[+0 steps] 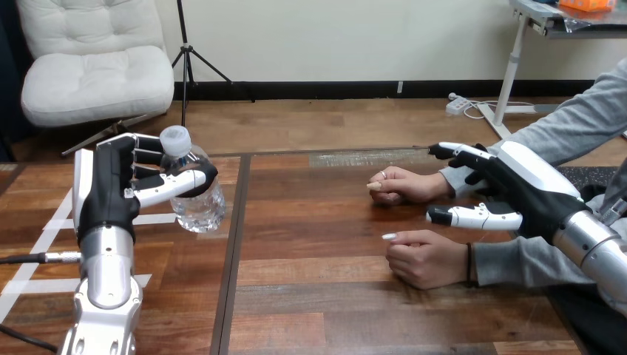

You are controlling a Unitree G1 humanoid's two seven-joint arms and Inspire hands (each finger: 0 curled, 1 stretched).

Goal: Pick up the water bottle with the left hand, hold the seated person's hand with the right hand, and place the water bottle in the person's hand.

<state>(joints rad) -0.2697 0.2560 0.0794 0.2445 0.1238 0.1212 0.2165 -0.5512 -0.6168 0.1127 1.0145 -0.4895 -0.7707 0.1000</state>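
Left hand [111,194]: fingers and thumb clamped round water bottle [201,211], cap above them. Right hand [521,188]: fingers straight, apart from thumb; person's farther wrist [449,182] by them in the view, contact unclear.

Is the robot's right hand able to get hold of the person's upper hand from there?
Unclear: the right hand is open and appears by the person's upper hand, but how far apart they are, or whether they touch, can't be told.

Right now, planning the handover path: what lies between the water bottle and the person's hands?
In the head view, only bare table, crossed by a dark seam, lies between the water bottle and the person's hands.
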